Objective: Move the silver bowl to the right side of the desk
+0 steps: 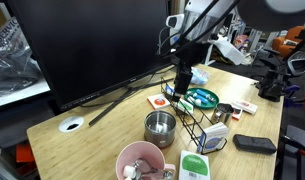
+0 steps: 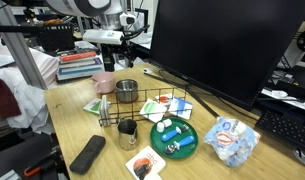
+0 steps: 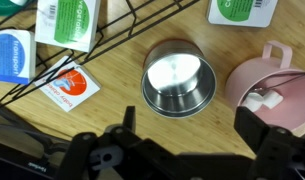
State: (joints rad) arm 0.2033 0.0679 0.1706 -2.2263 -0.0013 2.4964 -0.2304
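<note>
The silver bowl (image 1: 160,127) stands upright on the light-wood desk (image 1: 92,135), between a pink bowl (image 1: 140,160) and a black wire rack (image 1: 197,118). It also shows in an exterior view (image 2: 126,92) and in the wrist view (image 3: 177,82), where it looks empty. My gripper (image 3: 190,128) is open and empty. It hangs above the silver bowl without touching it, and the bowl lies just ahead of the gap between the fingers. The gripper shows in both exterior views (image 1: 181,82) (image 2: 114,48).
The pink bowl (image 3: 274,75) holds white items and sits close beside the silver bowl. A teal dish (image 2: 174,137), a silver cup (image 2: 127,131), cards and green packets (image 3: 67,20) lie around the rack. A large monitor (image 1: 82,50) stands behind. A black case (image 2: 88,153) lies near the desk edge.
</note>
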